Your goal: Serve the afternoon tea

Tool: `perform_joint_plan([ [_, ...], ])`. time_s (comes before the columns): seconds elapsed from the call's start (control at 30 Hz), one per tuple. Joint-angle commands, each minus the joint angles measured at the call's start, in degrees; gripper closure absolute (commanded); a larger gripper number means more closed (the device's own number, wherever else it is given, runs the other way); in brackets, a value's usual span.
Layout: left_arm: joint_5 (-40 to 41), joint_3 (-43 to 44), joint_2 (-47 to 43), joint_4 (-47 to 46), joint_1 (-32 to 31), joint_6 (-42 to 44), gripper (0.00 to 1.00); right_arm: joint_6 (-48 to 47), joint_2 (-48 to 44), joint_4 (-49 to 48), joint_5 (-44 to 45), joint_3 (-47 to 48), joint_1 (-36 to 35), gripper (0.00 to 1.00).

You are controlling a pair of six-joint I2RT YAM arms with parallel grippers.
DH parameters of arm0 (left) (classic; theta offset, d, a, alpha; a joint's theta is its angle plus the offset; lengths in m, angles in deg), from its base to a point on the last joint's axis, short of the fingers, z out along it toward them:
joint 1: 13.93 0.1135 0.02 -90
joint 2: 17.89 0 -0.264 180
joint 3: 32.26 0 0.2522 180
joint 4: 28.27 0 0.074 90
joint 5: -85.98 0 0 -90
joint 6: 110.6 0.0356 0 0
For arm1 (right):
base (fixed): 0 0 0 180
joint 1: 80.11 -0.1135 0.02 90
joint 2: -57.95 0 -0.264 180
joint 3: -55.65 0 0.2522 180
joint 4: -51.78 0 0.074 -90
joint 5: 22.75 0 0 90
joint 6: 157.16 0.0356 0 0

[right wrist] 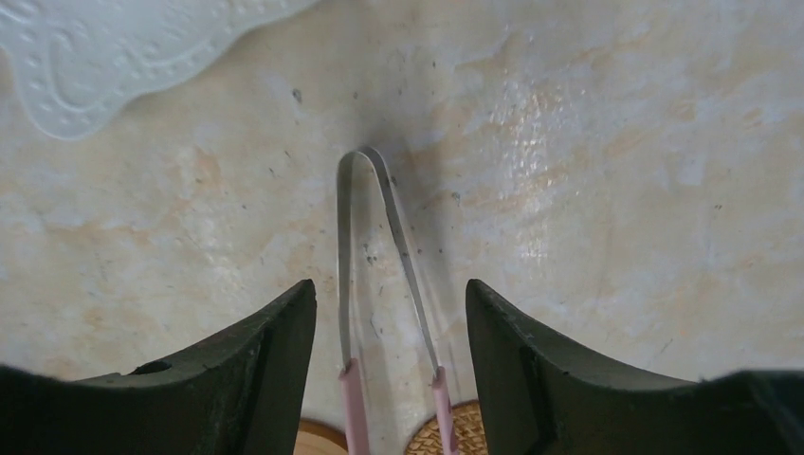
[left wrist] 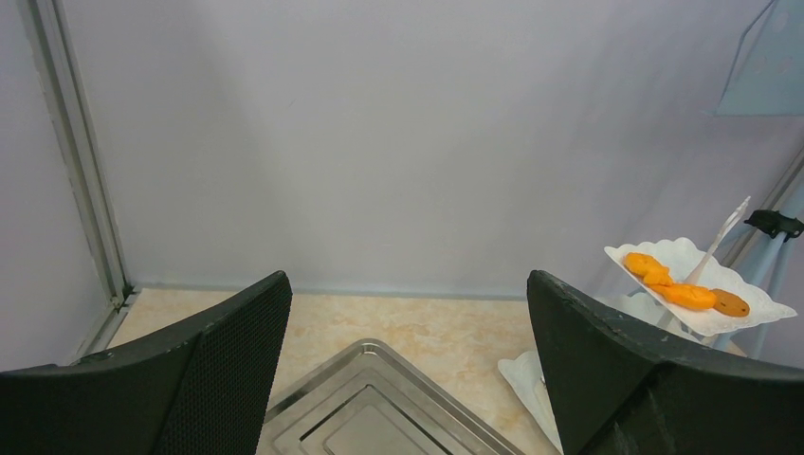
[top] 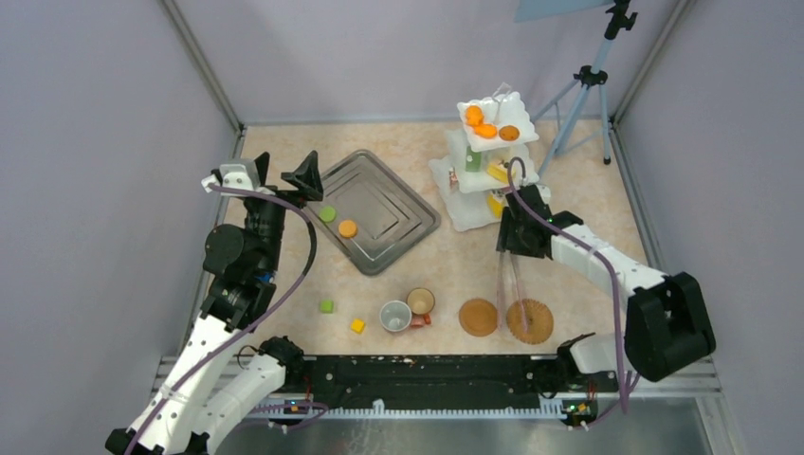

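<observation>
The white three-tier stand [top: 466,207] is at the back right; its top plate [left wrist: 749,301] carries orange pastries [top: 482,127]. A green round [top: 327,214] and an orange round [top: 348,228] lie on the steel tray [top: 398,204]. Two cups [top: 395,316] [top: 421,301], a smooth round plate and a woven mat [top: 478,317] [top: 529,320] sit near the front. My right gripper [right wrist: 390,289] is open and low over the table, straddling the pink tongs [right wrist: 363,154] without touching them. My left gripper [left wrist: 408,277] is open and empty high above the table.
A green cube [top: 326,306] and a yellow cube [top: 357,325] lie loose at the front left. A tripod [top: 588,90] stands at the back right corner. Grey walls close the table on three sides. The stand's base edge [right wrist: 95,57] lies just beyond the tongs.
</observation>
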Motion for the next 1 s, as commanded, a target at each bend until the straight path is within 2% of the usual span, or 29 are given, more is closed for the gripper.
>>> perform_joint_plan([
  [0.0,-0.49,1.58,-0.04,-1.08,0.15,-0.25,0.01,1.44,3.83,0.73,-2.04,1.41,0.14,0.44],
  [0.13,-0.65,1.54,-0.08,-1.23,0.14,-0.30,0.01,0.67,5.98,-3.39,-3.67,0.45,0.19,0.56],
  [0.4,-0.47,1.55,0.14,-1.09,0.14,-0.13,0.01,-2.42,8.90,-0.43,0.90,2.81,0.19,0.59],
  [0.5,-0.52,1.55,0.11,-1.11,0.15,-0.18,0.01,-3.32,7.47,-0.39,2.31,2.14,0.26,0.69],
  [0.6,-0.53,1.61,0.01,-1.09,0.14,-0.19,0.01,-4.84,7.75,-1.54,-0.20,1.51,0.22,0.76],
  [0.63,-0.55,1.55,-0.02,-1.11,0.14,-0.25,0.01,-5.21,7.80,-2.12,-1.70,1.33,0.27,0.75],
  [0.77,-0.49,1.58,0.23,-1.09,0.15,-0.19,0.01,-5.89,6.84,-2.55,-3.32,0.97,0.28,0.60],
  [0.97,-0.69,1.58,0.30,-1.07,0.14,-0.30,0.01,-6.41,2.60,1.27,-3.49,2.22,0.26,0.55],
])
